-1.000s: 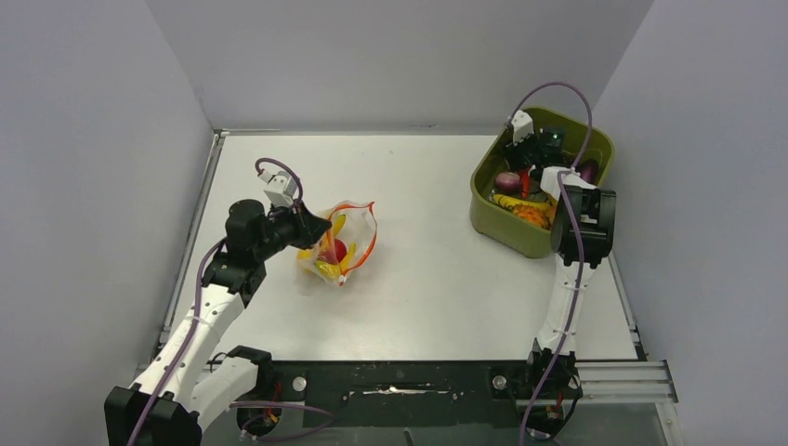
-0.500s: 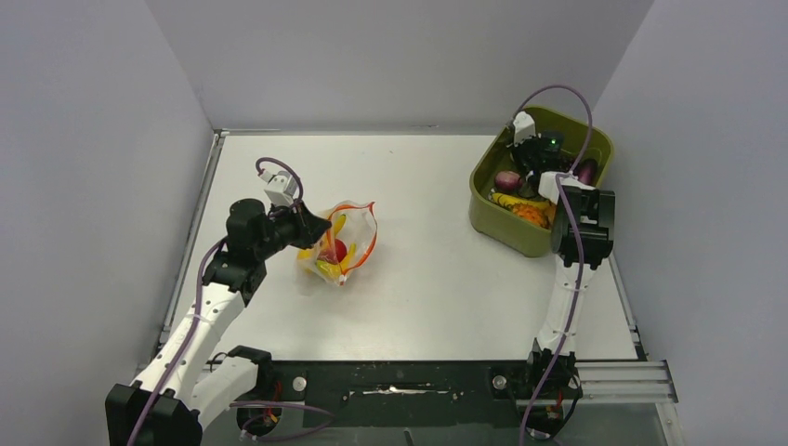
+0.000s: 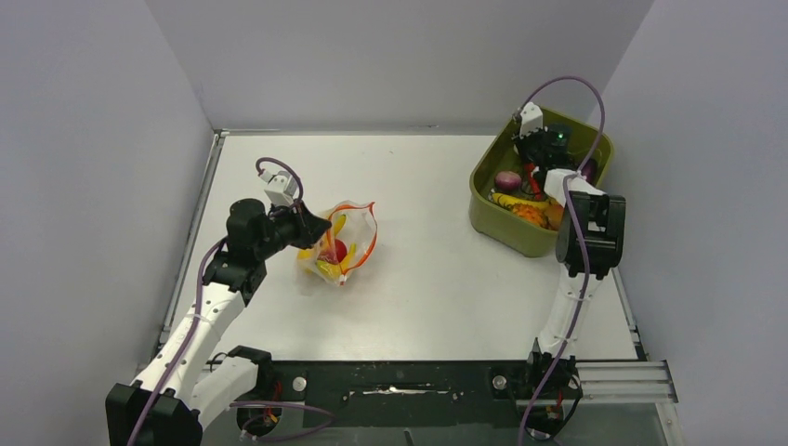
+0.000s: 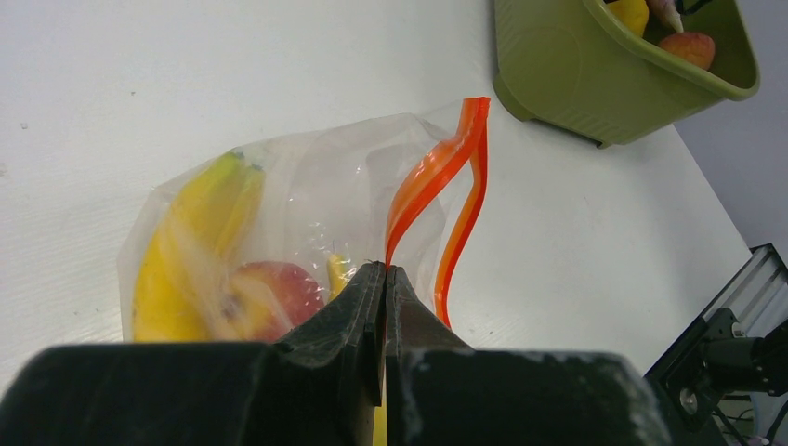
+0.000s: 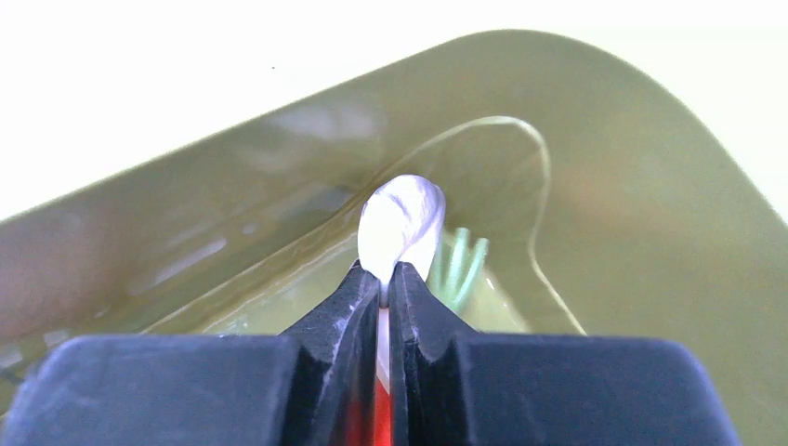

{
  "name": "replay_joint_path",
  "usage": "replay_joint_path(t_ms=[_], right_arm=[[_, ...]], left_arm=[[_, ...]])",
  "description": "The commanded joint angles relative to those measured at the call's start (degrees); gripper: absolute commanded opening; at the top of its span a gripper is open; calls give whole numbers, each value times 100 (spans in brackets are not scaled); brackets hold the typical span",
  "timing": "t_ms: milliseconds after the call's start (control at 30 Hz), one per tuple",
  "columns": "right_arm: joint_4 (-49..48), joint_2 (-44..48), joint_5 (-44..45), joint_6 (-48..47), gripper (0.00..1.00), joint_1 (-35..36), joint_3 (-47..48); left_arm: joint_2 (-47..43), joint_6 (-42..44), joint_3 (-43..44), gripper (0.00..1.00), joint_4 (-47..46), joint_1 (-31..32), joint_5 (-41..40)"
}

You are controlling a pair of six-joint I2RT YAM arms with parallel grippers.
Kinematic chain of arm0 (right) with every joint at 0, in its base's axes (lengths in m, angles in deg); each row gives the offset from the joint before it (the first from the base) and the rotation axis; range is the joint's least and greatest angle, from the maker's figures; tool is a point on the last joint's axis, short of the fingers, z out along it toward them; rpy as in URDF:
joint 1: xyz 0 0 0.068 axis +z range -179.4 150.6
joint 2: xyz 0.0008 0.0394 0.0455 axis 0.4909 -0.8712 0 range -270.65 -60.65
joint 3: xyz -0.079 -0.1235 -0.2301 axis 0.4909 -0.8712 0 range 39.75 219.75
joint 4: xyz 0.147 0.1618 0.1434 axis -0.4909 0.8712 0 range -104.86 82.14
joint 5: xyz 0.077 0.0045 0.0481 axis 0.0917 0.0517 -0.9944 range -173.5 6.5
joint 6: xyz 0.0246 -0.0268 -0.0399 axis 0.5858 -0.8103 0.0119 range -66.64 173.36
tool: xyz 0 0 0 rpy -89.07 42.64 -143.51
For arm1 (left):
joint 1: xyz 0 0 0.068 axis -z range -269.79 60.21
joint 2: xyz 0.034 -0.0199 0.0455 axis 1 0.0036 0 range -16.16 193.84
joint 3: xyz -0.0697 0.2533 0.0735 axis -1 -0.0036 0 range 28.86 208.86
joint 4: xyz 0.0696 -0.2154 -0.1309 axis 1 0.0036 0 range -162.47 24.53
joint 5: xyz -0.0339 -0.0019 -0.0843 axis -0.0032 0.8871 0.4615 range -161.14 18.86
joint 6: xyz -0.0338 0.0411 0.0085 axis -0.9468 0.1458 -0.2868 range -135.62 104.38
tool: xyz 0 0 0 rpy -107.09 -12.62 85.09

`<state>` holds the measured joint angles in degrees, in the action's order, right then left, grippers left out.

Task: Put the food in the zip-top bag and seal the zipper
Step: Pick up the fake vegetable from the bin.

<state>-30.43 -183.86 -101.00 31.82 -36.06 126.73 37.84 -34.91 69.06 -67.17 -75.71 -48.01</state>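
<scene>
Right arm [image 3: 587, 234] shifted over one bin [image 3: 487, 212]; jaws grip one white-tipped food [image 5: 401, 216]; left jaws pinch zipper [image 4: 437, 177].

Left claw [image 4: 384, 271] clamped, right claw [image 5: 390, 277] clamped

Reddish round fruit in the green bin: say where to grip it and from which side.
Pinch the reddish round fruit across its widest middle, coming straight down from above: the bin walls likely block a sideways approach, and its top looks uncovered. The right gripper, shut on a white-tipped piece, must unload first.
</scene>
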Motion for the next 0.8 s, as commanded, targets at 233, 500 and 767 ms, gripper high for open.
replay_joint_path(t_ms=[233,500,767], right_arm=[[651,1514,740,608,0,194,-513],[663,2565,448,1481,0,396,-1186],[1398,3374,271,2027,0,909,-1415]], left_arm=[[137,-5,263,0,24,-51,72],[128,4,272,0,152,-58,-112],[-18,-58,134,0,1,-62,-48]])
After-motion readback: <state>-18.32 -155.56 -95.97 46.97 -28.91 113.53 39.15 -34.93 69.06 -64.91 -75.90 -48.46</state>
